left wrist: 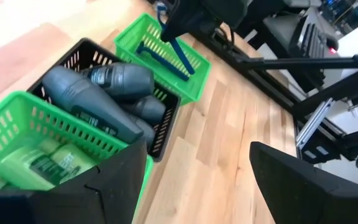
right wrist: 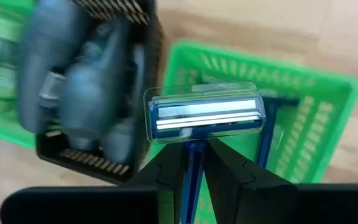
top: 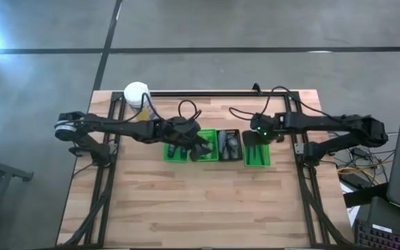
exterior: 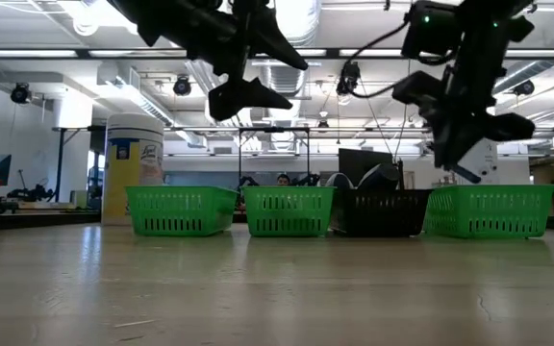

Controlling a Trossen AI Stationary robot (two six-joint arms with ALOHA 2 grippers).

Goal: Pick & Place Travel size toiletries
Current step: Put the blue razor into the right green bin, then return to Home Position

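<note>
Four small baskets stand in a row on the wooden tabletop (top: 200,208), and the black basket (top: 229,146) serves as the landmark here. It holds several dark grey bottles (left wrist: 92,99) lying on their sides, packed against each other. Just beside the black basket, on the side toward the right arm, stands a green basket (top: 257,154) with a blue razor (left wrist: 166,59) lying in it. Over that green basket hangs the right gripper (right wrist: 196,171), its fingers pressed onto the blue handle of a disposable razor (right wrist: 204,117) whose capped head points away from the wrist; this razor is in the air above the basket and clear of its rim. On the other side of the black basket, touching it, sits a second green basket (left wrist: 17,134) with pale green bottles (left wrist: 39,165) lying inside. The left gripper (left wrist: 197,180) hovers above this second green basket, near the black one, with its fingers spread wide and nothing between them. A third green basket (exterior: 182,210) stands beyond that, farther from the black basket, and past it, well apart from the black basket at the tabletop's far edge, stands a white canister with a yellow label (exterior: 134,168). In the low view both grippers hang well above the basket rims.
</note>
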